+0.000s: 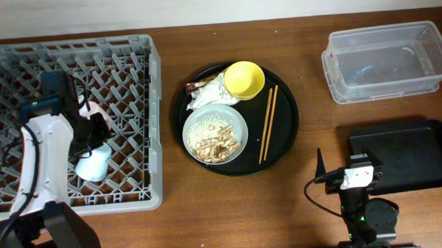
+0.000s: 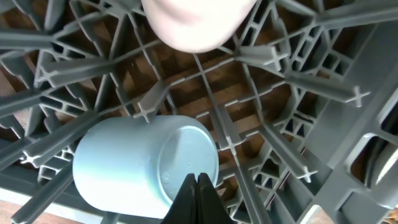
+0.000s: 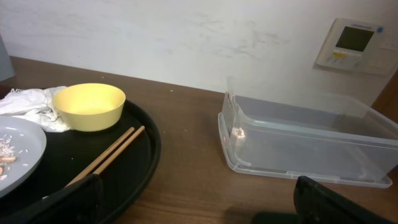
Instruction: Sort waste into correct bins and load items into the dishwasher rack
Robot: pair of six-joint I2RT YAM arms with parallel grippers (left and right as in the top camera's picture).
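The grey dishwasher rack (image 1: 154, 104) fills the left. A light blue cup (image 1: 93, 164) lies on its side in it, with a pink cup (image 1: 95, 112) behind. My left gripper (image 2: 199, 186) is shut on the light blue cup's (image 2: 137, 162) wall, holding it; the pink cup (image 2: 196, 22) shows above. The yellow bowl (image 1: 244, 79), grey-green dish (image 1: 215, 133) with rice and scraps, white napkin (image 1: 205, 95), brown wrapper (image 1: 196, 86) and chopsticks (image 1: 269, 122) sit on the round black tray. My right gripper (image 3: 199, 208) is open and empty, low over the table at the front right.
The clear tub (image 1: 384, 59) stands at the back right, also in the right wrist view (image 3: 298, 137). The shallow black rectangular tray (image 1: 406, 154) lies in front of it, beside my right arm. The round black tray (image 1: 288, 136) is in the middle.
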